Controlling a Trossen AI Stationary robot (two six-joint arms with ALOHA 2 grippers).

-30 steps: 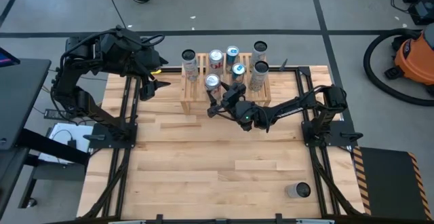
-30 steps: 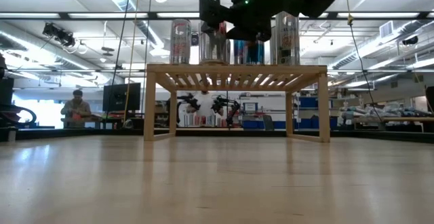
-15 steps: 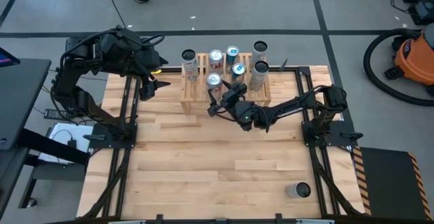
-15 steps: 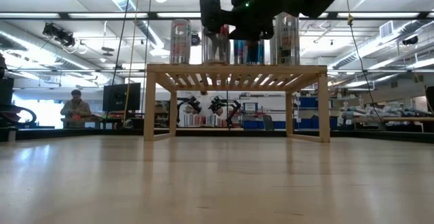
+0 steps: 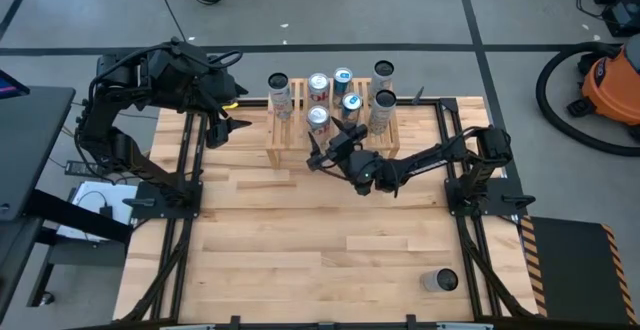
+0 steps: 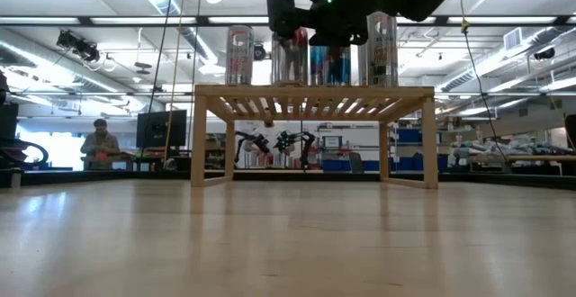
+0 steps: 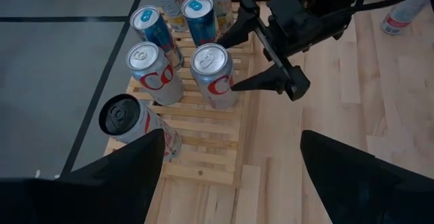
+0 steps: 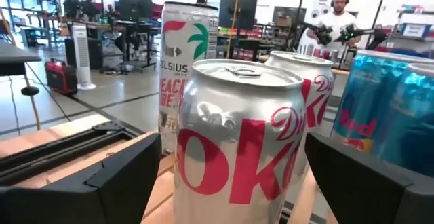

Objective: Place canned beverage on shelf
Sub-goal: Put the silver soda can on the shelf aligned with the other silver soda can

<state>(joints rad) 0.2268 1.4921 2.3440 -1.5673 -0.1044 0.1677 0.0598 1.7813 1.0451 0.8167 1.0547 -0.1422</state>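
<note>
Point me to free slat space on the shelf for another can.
Bare slats on the shelf: the front strip near the black-topped can. The back and middle are crowded with cans, with the right gripper around the silver Coke can.

So we've got a silver Diet Coke can [image 7: 215, 75] standing upright on the slatted top of the light wood shelf [image 7: 203, 157], near its front edge. It's right beside the other upright cans, with an open finger on either side.
</note>
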